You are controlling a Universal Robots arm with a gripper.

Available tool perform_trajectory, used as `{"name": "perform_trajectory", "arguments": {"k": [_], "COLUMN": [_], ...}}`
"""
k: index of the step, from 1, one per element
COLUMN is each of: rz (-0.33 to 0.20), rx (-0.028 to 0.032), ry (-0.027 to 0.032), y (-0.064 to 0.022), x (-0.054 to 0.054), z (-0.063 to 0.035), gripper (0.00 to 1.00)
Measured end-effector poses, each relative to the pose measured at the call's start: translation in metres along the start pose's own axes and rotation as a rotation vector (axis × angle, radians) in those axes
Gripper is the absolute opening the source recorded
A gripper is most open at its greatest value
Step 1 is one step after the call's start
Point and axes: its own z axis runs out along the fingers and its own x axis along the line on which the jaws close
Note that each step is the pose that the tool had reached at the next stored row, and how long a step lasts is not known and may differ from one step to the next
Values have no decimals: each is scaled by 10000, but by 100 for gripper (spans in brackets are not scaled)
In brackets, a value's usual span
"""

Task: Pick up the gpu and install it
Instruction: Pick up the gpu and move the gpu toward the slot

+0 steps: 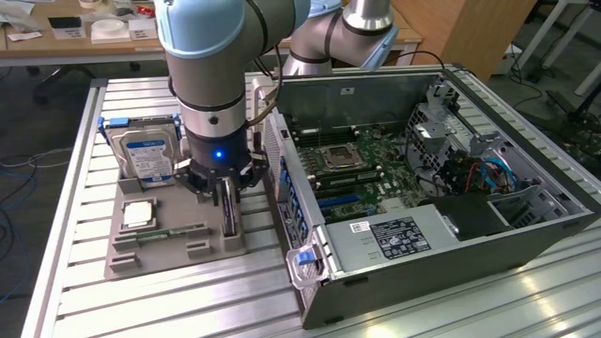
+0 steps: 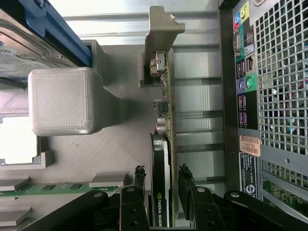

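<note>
The gripper hangs over the grey tray, fingers spread either side of the gpu, which stands on edge in its slot (bracket end clear of them) along the tray's edge nearest the open computer case

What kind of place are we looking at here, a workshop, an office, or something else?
Probably a robotics lab bench for computer assembly: a robot arm works over a slatted metal table carrying an open computer case and a grey parts holder; a cluttered desk stands behind.
</note>
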Motion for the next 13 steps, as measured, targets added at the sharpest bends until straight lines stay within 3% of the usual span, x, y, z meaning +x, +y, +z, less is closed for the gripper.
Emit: {"name": "perform_trajectory", "arguments": {"k": [13], "rz": [0], "rx": [1], "ry": [10], "y": [-1], "x": [-15], "z": [35], "gripper": [42]}}
